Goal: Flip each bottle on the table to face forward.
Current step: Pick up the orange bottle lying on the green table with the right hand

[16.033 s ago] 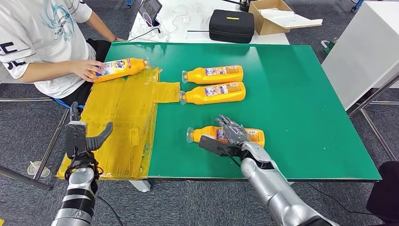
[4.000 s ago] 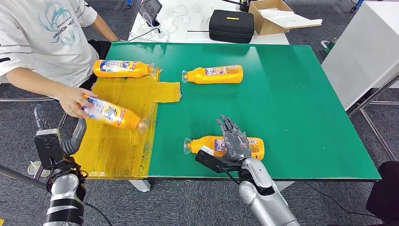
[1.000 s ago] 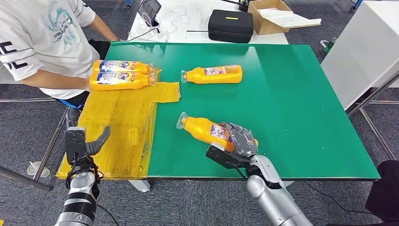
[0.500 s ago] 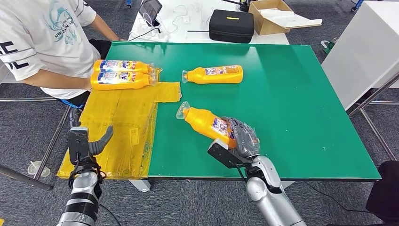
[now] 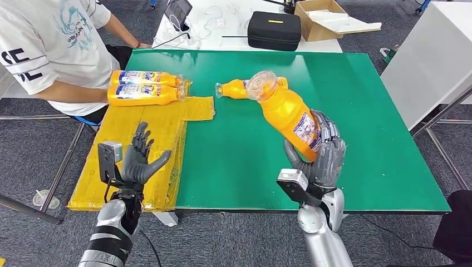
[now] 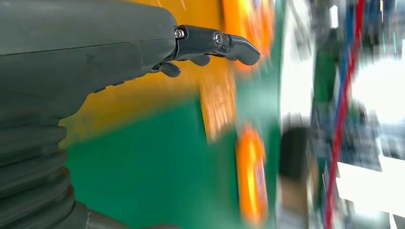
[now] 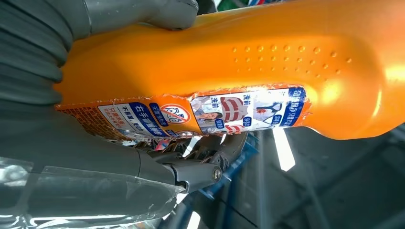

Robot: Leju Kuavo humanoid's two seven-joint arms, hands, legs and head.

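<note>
Four orange bottles are in your head view: one held bottle [image 5: 285, 113] is gripped by the right hand [image 5: 321, 158] above the green worktop [image 5: 356, 128], lifted clear of it, w/ fingers [image 5: 329, 133] wrapped round its lower body. Its long axis tilts steeply; the clear cap end points up and away toward the far-left, base down in the palm. Your right wrist view adds what the head view can't: the label [image 7: 210, 112] close up, blue-and-white print w/ a torn edge, the thumb [image 7: 143, 12] pressed on one side of the body and fingers clamped on the label side. A second bottle [image 5: 236, 88] lies flat on the worktop just behind the held one's cap, partly hidden by it, neck pointing left. Two more bottles [image 5: 146, 87] lie side by side, touching, at the far edge of the yellow sheet [image 5: 150, 139], next to a person [image 5: 50, 50] seated at the left. The left hand [image 5: 138, 158] is raised over the sheet's near part, fingers apart, holding nothing; your left wrist view is motion-blurred but shows the same fingers spread.
</note>
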